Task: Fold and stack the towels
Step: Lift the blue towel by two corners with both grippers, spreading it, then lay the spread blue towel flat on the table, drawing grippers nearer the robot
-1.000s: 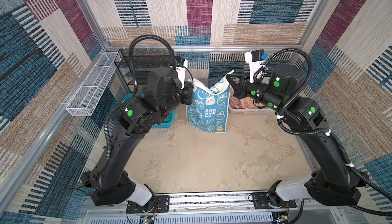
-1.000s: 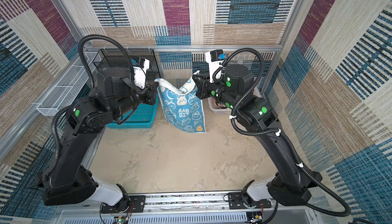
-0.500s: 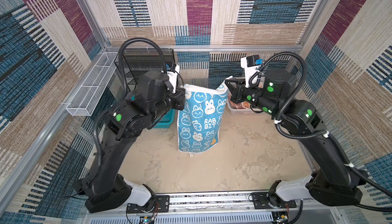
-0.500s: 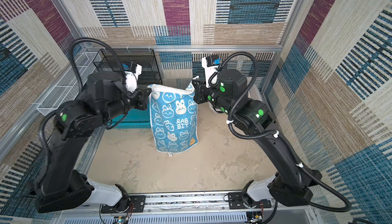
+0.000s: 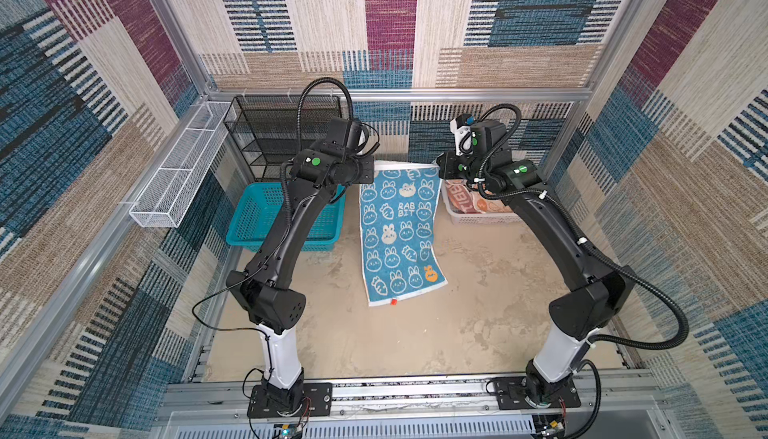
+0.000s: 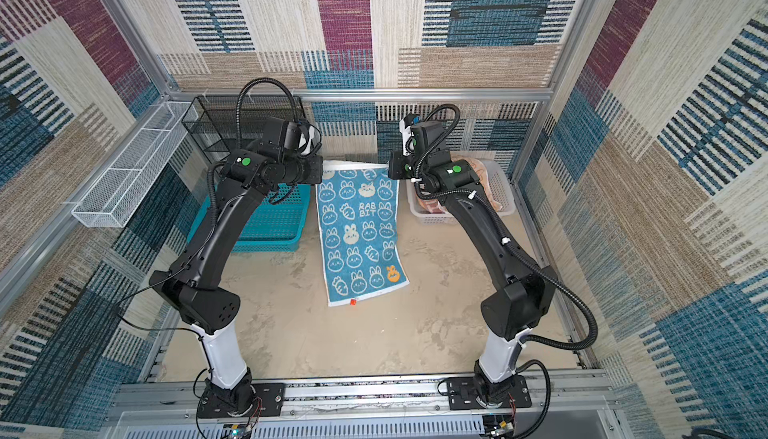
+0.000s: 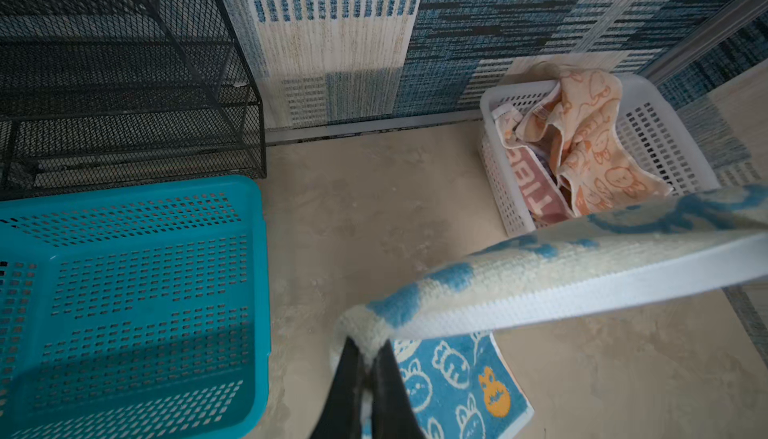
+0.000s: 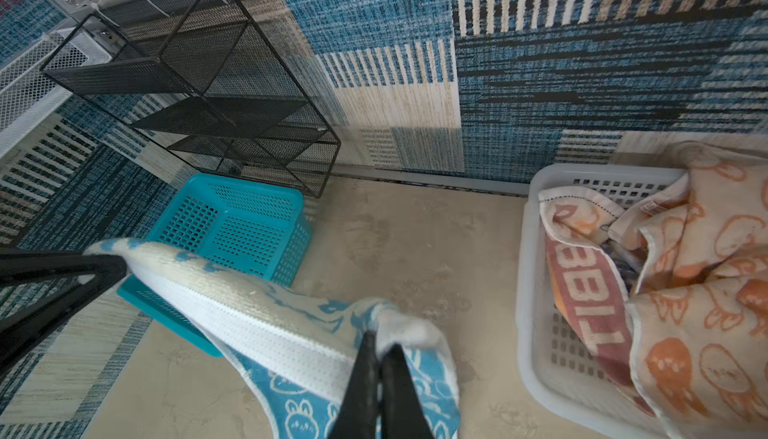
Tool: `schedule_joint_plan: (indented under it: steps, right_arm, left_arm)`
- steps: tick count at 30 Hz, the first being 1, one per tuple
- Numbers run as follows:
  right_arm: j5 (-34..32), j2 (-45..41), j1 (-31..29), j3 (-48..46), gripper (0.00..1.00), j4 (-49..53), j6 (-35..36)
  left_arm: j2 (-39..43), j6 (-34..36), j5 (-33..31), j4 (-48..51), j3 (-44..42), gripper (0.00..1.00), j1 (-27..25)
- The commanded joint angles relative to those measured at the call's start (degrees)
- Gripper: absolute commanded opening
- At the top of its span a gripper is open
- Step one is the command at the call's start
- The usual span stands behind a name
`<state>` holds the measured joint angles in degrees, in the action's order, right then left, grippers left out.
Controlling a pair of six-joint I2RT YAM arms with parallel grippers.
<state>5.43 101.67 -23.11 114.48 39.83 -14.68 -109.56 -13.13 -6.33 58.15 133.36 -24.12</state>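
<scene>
Blue terry towel [image 5: 397, 233] with white rabbit faces and "RABBIT" lettering hangs stretched between both arms, its lower end lying on the beige desk [image 5: 415, 333]. The left end effector [image 7: 367, 364] is clamped tight on one upper corner, and the right end effector [image 8: 377, 354] is pinched on the other. A pale orange rabbit-print towel [image 7: 590, 138] and a reddish lettered towel [image 7: 534, 183] lie crumpled in the white perforated plastic basket [image 5: 482, 220] at the right. A teal plastic basket [image 5: 266, 216] stands at the left.

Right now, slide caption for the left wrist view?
Left gripper pinches a corner of the blue rabbit towel, hem taut, between a teal basket and a white basket of towels.
</scene>
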Motion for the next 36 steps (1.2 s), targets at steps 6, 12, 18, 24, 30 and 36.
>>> schedule_joint_plan:
  steps: [6, 12, 18, 24, 30, 36]
  right_arm:
    - [2.4, -9.1, -1.0, -0.2, 0.0, -2.6, 1.7]
    - [-1.1, -21.5, -7.3, -6.4, 0.0, -2.3, 2.0]
    - [-1.2, -30.9, -10.8, -11.8, 0.0, -0.6, 0.8]
    - [0.2, -35.0, -11.3, -9.7, 0.0, 2.6, 0.3]
    - [-3.2, -31.2, -11.2, -4.8, 0.0, 5.0, 1.5]
    - [-4.1, -23.4, -8.4, -8.8, 0.0, 1.4, 2.5]
  left_arm:
    - [7.1, 2.1, -0.2, -0.8, 1.9, 0.0, 0.3]
    - [20.4, 1.3, 4.5, -3.4, -8.3, 0.0, -2.3]
    - [32.8, -0.5, 5.3, -4.0, -17.1, 0.0, -7.6]
    - [38.6, -4.8, 7.8, -3.1, -20.6, 0.0, -8.8]
    - [34.6, -4.5, 3.7, -0.2, -17.3, 0.0, -8.8]
    - [24.6, -1.4, 2.1, -0.3, -13.8, 0.0, -6.3]
